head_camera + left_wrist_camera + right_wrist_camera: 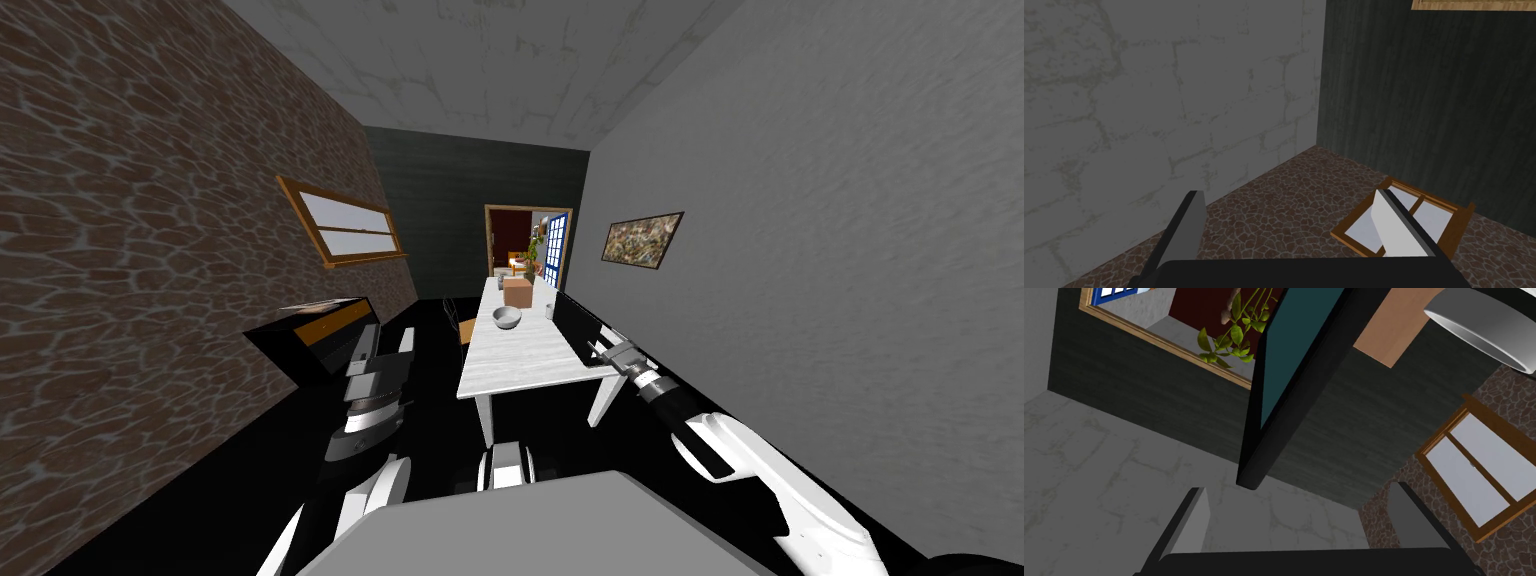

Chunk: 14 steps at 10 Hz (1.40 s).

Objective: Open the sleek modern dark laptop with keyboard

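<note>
Fingers of right arm gape empty beside one laptop, left fingers likewise; one bowl, one box.

Bare tabletop beside laptop; bowl beyond

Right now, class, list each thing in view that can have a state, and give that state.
laptop: open, lid raised, screen showing
right claw: open, at the lid's edge, gripping nothing
left claw: open, empty
bowl: upright
door: open
</note>
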Available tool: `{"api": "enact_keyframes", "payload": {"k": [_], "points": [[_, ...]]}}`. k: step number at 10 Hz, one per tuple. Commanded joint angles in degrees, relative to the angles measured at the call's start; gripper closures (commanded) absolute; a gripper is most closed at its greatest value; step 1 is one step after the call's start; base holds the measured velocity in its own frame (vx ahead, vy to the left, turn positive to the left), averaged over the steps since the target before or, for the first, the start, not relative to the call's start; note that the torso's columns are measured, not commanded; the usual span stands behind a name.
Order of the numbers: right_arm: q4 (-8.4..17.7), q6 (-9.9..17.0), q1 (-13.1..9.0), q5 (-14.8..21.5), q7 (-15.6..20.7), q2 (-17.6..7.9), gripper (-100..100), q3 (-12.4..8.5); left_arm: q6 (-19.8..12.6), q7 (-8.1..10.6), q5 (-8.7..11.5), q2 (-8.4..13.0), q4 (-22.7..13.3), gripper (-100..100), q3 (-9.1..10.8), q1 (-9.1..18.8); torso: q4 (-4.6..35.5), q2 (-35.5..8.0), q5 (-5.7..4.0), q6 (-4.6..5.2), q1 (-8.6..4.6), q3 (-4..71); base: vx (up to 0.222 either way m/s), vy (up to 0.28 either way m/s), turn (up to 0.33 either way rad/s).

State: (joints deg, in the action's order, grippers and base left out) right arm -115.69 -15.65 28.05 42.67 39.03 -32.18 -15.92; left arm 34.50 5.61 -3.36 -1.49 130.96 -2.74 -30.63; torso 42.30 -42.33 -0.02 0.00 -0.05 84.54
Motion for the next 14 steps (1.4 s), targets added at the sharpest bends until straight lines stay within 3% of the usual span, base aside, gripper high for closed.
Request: {"api": "enact_keyframes", "payload": {"k": [1,7,10,11,14], "points": [[1.6,1.1,0.4,3.6,3.1,-3.5,-100,-1.8,0.0,0.0,0.0,0.0,0.0,0,0.0,0.0,0.0,0.0,0.02,0.0,0.06,0.0,0.054,0.091,-0.003],[5.1,3.2,0.5,10.7,8.9,-9.2,-100,-4.8,0.0,0.0,0.0,0.0,0.0,0,0.0,0.0,0.0,0.0,0.02,0.0,0.08,0.0,0.035,0.076,-0.002],[4.9,3.1,0.6,9.9,8.2,-9.4,-100,-4.9,0.0,0.0,0.0,0.0,0.0,0,0.0,0.0,-0.1,0.2,-0.02,-0.01,-0.04,0.1,0.056,0.03,0.009],[5.0,3.1,0.6,9.9,8.1,-9.5,100,-5.0,0.0,0.0,0.0,0.0,0.0,0,0.01,0.0,0.0,0.1,-0.01,0.0,-0.04,0.1,0.011,0.0,-0.006],[8.0,2.8,-1.0,5.4,2.8,-10.9,100,-4.8,0.0,0.0,0.0,0.0,0.0,0,0.01,0.0,-0.3,0.2,-0.38,0.01,-0.47,0.1,-0.028,-0.063,0.048]]}}
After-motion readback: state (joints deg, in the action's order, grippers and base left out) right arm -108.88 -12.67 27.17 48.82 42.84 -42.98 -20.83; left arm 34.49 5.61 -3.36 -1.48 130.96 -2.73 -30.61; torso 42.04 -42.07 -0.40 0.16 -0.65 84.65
